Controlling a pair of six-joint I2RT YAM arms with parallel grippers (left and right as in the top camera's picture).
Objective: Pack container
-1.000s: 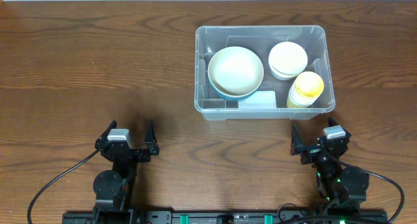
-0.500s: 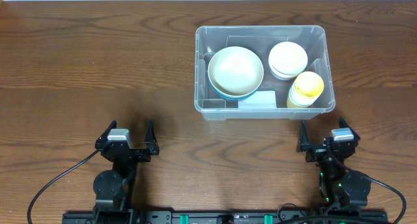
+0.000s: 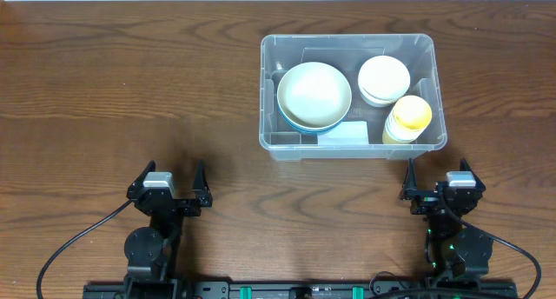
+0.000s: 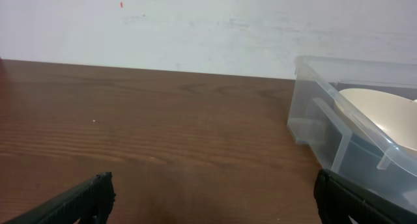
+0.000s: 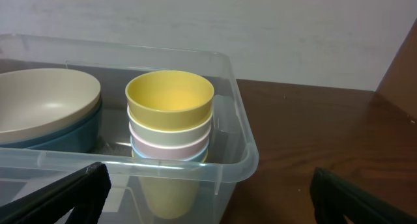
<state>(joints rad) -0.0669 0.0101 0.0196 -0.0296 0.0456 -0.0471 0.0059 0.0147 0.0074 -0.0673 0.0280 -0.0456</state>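
Only the right gripper (image 3: 438,176) has shifted, sliding a little way to the right; the left gripper (image 3: 169,179) sits where it was, well apart on the other side. Both have their jaws spread wide and hold nothing. The container rests on the far right part of the table and already holds a cream bowl (image 3: 314,92) nested in a blue bowl (image 3: 289,120), a stack of small white bowls (image 3: 384,77) and a stack of cups (image 3: 408,116) topped by a yellow one. It is probably light, stiff, thin plastic, smooth enough to slip, and the loose dishes could tip if it is jerked. The rolled rim on a short side looks the safest hold. Only the overhead view shows the whole layout and the whitish label (image 3: 341,134) on the base. The right wrist view shows pale cups under the yellow one, and the left wrist view shows a moulded step (image 4: 306,127) at a corner.
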